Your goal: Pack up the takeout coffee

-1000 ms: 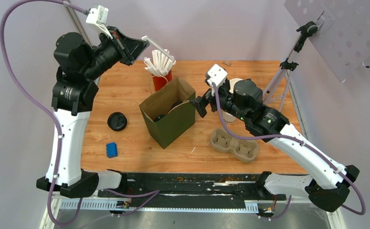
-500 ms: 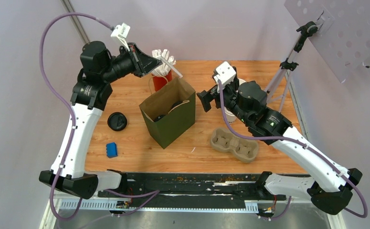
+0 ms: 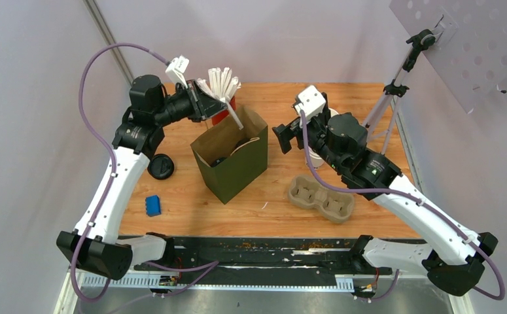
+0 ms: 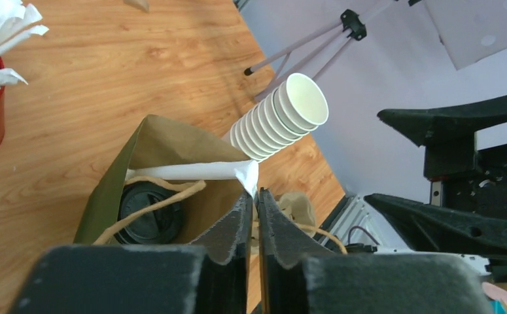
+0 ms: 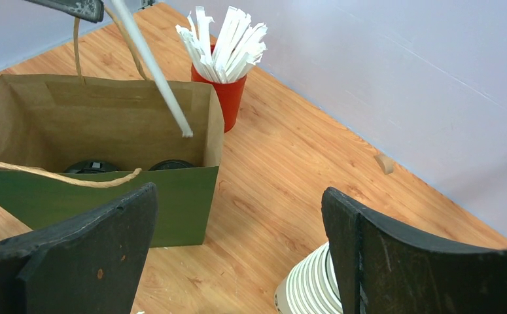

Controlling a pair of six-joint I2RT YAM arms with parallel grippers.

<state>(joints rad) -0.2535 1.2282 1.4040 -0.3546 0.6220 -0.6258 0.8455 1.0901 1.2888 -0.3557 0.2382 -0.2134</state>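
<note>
Straw delivery looks to be the step in hand; the takeout coffee (image 4: 149,216) already sits at the bottom of the green paper bag (image 3: 234,173), its black sip lid showing through the bag's mouth; the right wrist view shows a second black lid (image 5: 172,165) beside it.

Left gripper (image 4: 256,199) is pinched almost shut on the end of a white wrapped straw (image 4: 185,171); the straw slants down from the fingertips across the open bag, its free end reaching into the mouth and, as far as I can tell, apart from the lids.

Next move, as I judge it, calls for the jaws to part so the straw drops in; the straw is light, and its paper wrapper may cling to a pad or catch on the twine handle (image 5: 61,178), so lowering it a little first would help.

Left arm reaches in from 10 o'clock of the bag, forearm raised well above the worktop (image 3: 178,190), wrist tipped down over the bag's far rim, just beside the red cup of straws (image 3: 219,118) at 12 o'clock.

Right gripper (image 5: 237,242) hangs at 3 o'clock of the bag, facing it, jaws spread wide with nothing between them; the stack of paper cups (image 5: 309,288) stands just beside and below it.
</note>
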